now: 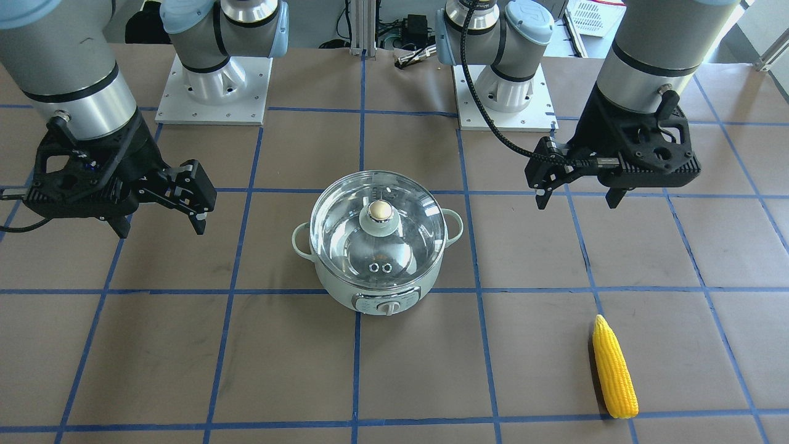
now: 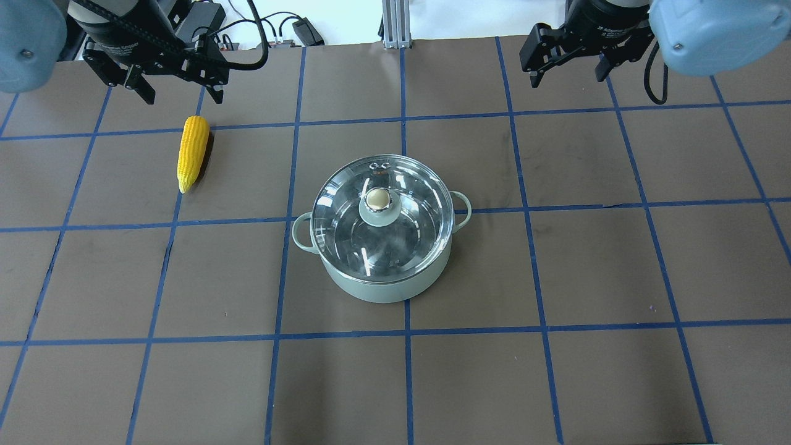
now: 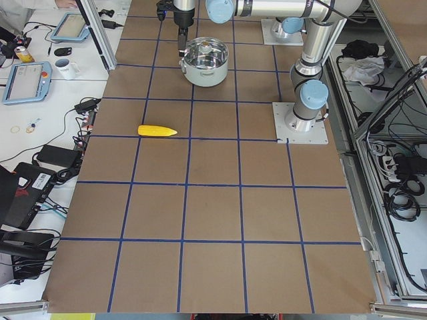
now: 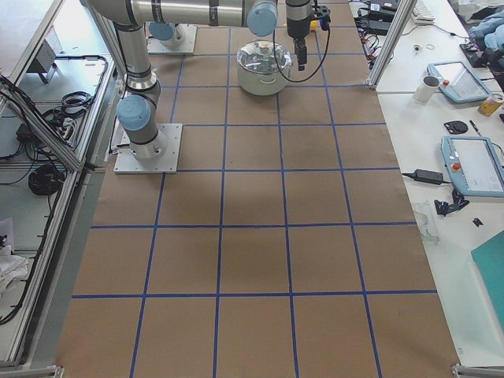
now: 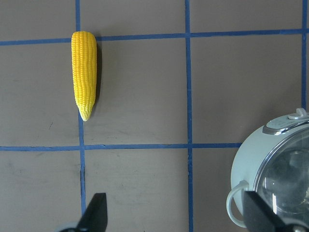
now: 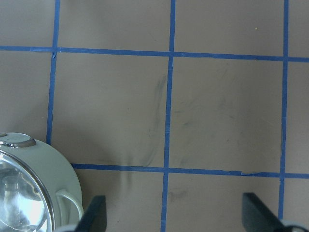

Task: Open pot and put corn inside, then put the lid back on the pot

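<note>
The pale mint-green pot [image 1: 376,291] [image 2: 383,287] stands at the table's middle with its dial facing away from the robot. The clear glass lid [image 1: 345,229] [image 2: 411,238] sits on it, knob [image 2: 377,198] up. The yellow corn [image 1: 614,368] [image 2: 192,152] lies flat on the robot's left side, far from the pot. My left gripper [image 2: 184,99] [image 1: 577,200] hovers open and empty near the corn's pointed end; its wrist view shows the corn [image 5: 84,72] and the pot's edge [image 5: 251,159]. My right gripper [image 2: 567,79] [image 1: 161,229] hovers open and empty on the pot's right side, with the pot's edge [image 6: 53,169] in its wrist view.
The brown table carries a blue tape grid [image 2: 401,117]. The two arm base plates [image 1: 212,92] [image 1: 502,98] stand at the robot's edge. Operator benches with tablets and a mug [image 3: 65,67] run along the far side of the table.
</note>
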